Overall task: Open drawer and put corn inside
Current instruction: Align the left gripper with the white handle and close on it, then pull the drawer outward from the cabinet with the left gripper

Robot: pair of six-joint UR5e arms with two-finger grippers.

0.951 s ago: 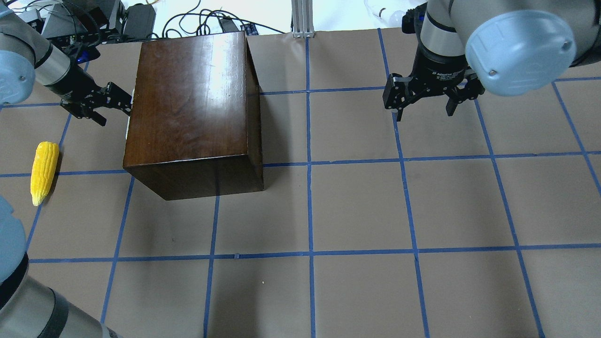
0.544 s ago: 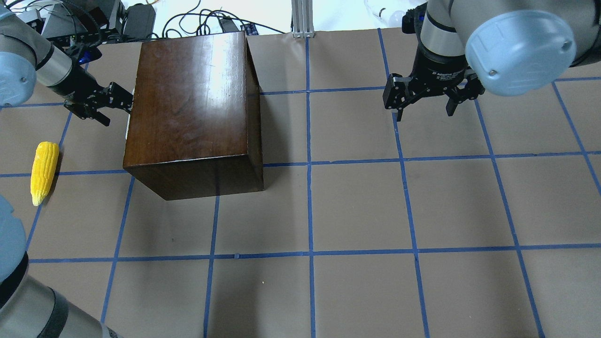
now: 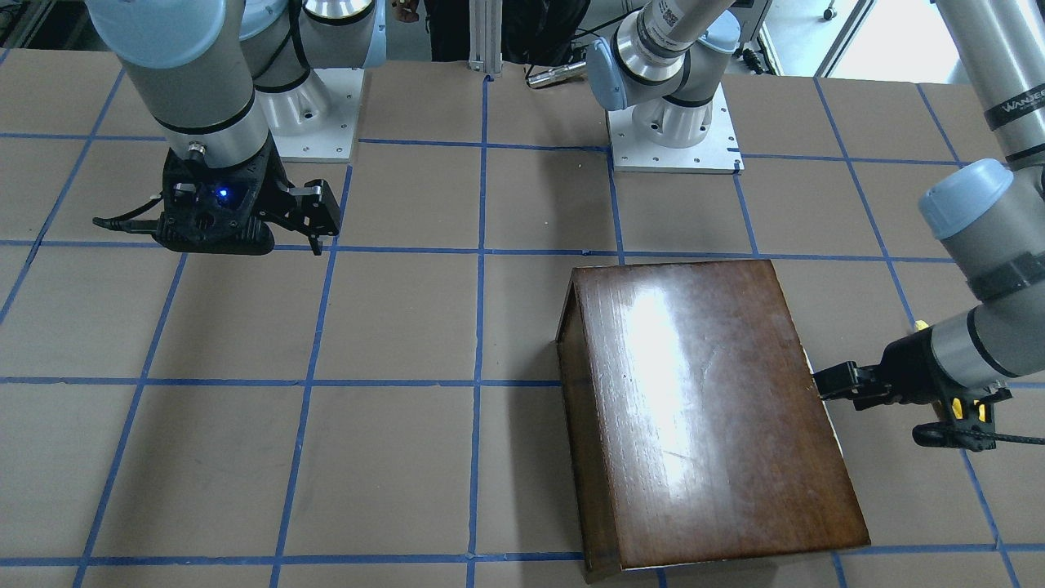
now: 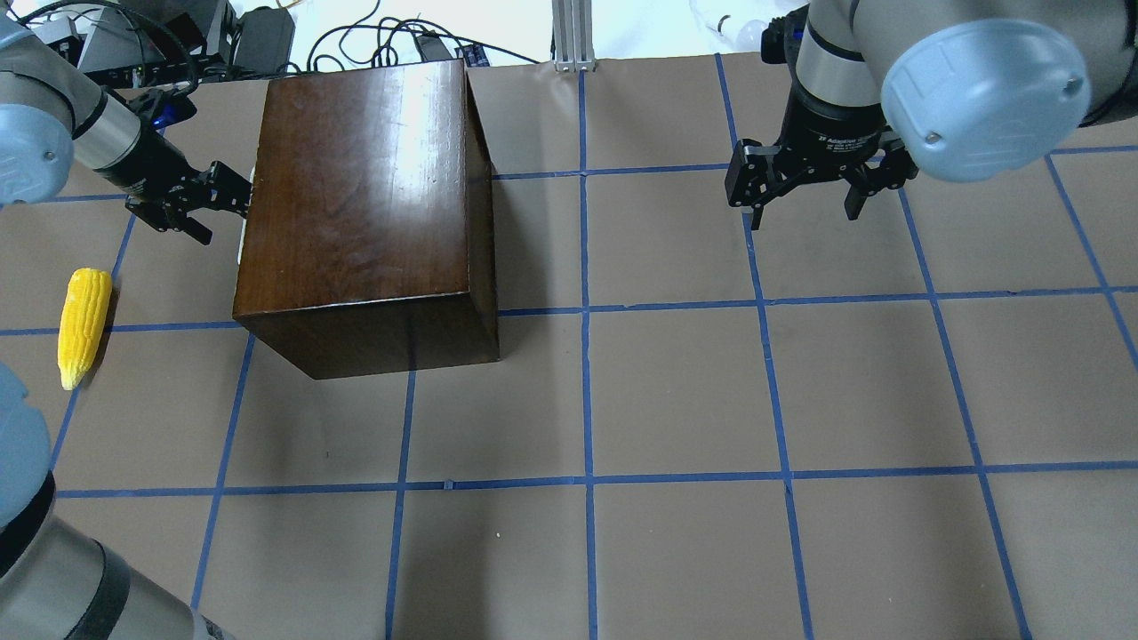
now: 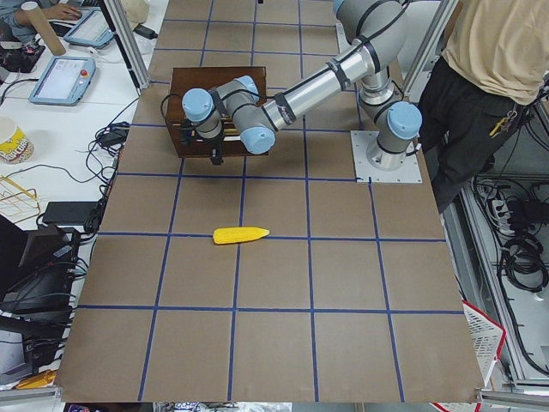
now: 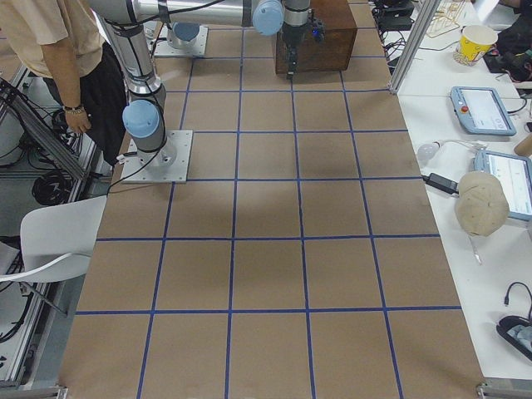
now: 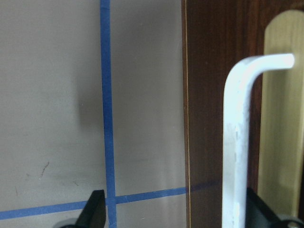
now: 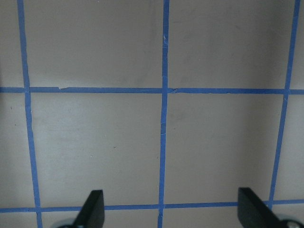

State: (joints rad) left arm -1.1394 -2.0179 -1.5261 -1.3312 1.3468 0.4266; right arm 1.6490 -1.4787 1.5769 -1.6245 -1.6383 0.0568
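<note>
The dark-brown cabinet (image 4: 356,196) stands at the table's back left. Its drawer front (image 7: 209,95) faces left and carries a white bar handle (image 7: 235,142); no pale tray shows pulled out. My left gripper (image 4: 222,216) is open at that face. In the left wrist view the handle stands between the jaws, close to the right fingertip (image 7: 259,209). The yellow corn (image 4: 84,324) lies on the table to the near left of the cabinet and also shows in the exterior left view (image 5: 240,234). My right gripper (image 4: 805,200) is open and empty above the table at the back right.
The table is brown paper with a grid of blue tape (image 4: 587,480). Cables and equipment (image 4: 178,36) lie beyond the back edge. A person (image 5: 489,103) stands by the robot's base. A pale strip (image 7: 285,118) sits behind the handle on the drawer front.
My left gripper has shifted slightly toward the table's front along the cabinet's left face and stays open. The right arm, the corn and the cabinet have not moved.
</note>
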